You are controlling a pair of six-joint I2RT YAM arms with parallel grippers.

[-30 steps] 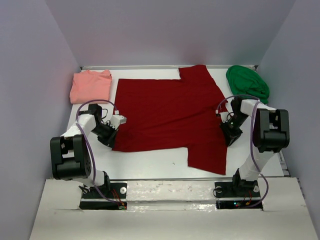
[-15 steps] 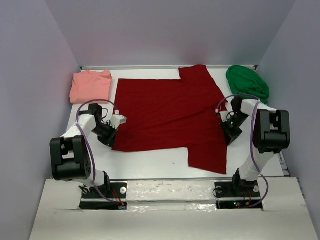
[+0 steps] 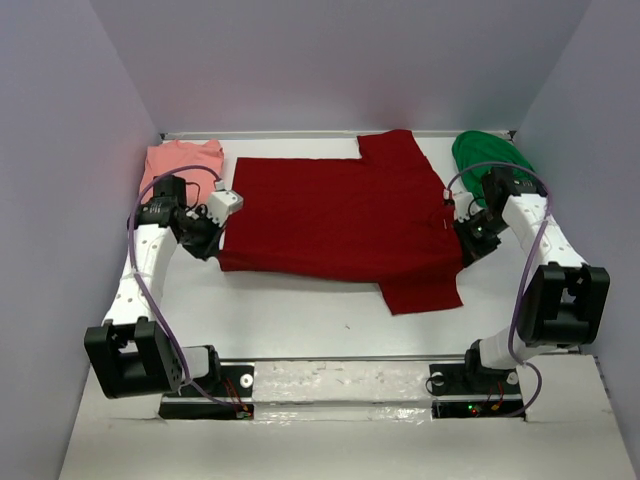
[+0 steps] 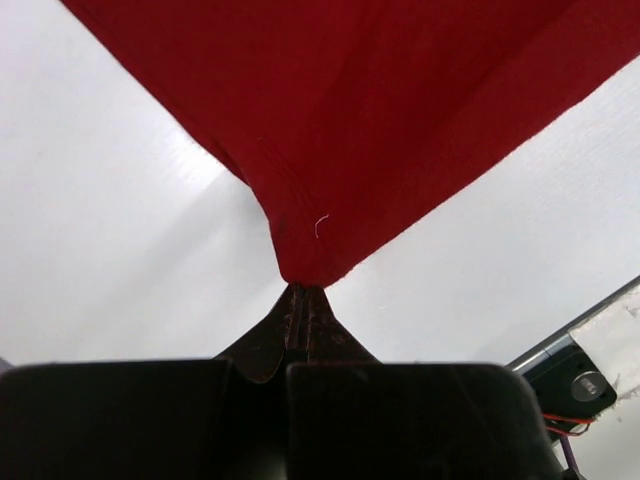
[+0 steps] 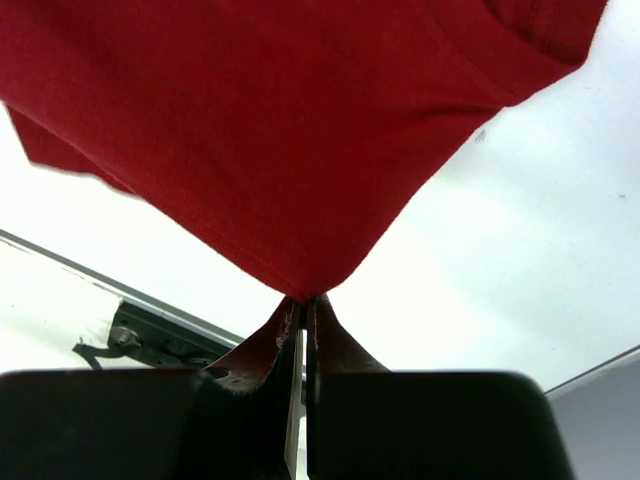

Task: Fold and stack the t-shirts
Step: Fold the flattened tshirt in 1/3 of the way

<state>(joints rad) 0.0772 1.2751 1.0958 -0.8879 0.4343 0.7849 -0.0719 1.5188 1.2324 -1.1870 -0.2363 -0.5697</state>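
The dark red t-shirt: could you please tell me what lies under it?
Only the white table shows, around the dark red t-shirt and beneath its pinched edges in both wrist views. Whatever lies under its flat middle is covered.

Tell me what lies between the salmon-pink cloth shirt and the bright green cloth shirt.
The dark red cloth t-shirt, spread out, fills that stretch; the top view shows it.

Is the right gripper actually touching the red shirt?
Touching. The right wrist view shows the right gripper pinched shut on an edge of the red shirt.
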